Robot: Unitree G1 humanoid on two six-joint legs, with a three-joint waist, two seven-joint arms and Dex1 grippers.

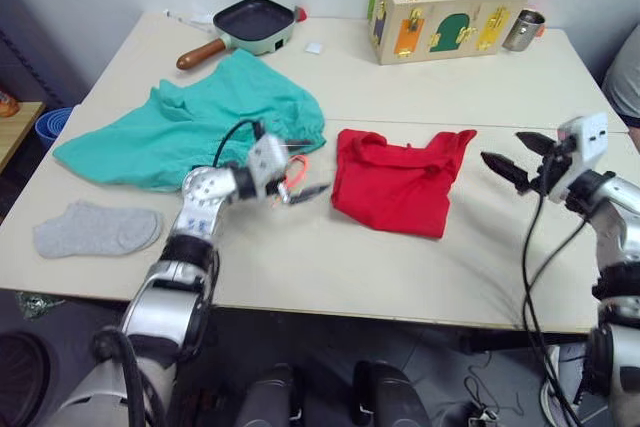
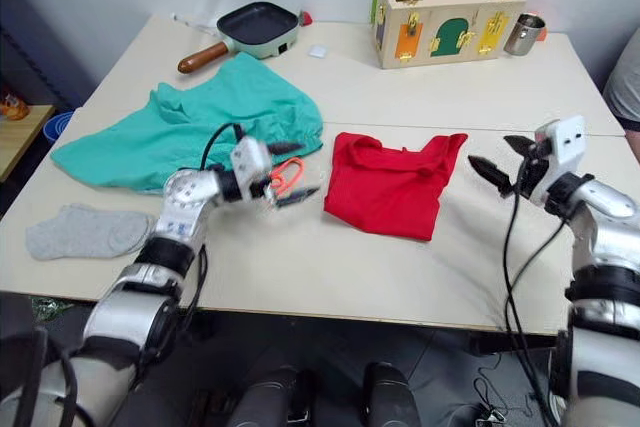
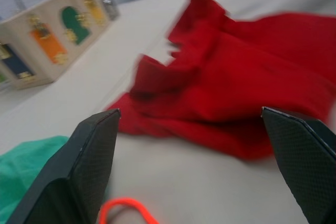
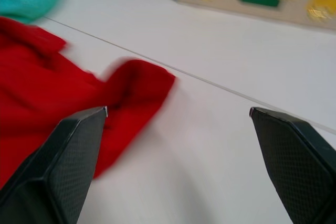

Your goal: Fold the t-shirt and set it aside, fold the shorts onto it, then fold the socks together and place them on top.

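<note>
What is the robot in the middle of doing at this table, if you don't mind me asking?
It is folding laundry on the table. The red t-shirt lies partly folded in the middle, with an open pincer on each side of it: the left pincer beside its near edge, the right pincer raised off to the other side. Neither holds anything. The teal shorts are spread out unfolded, and the grey socks lie near the table's front edge.

No readable text, labels, brands or numbers on any surface
</note>
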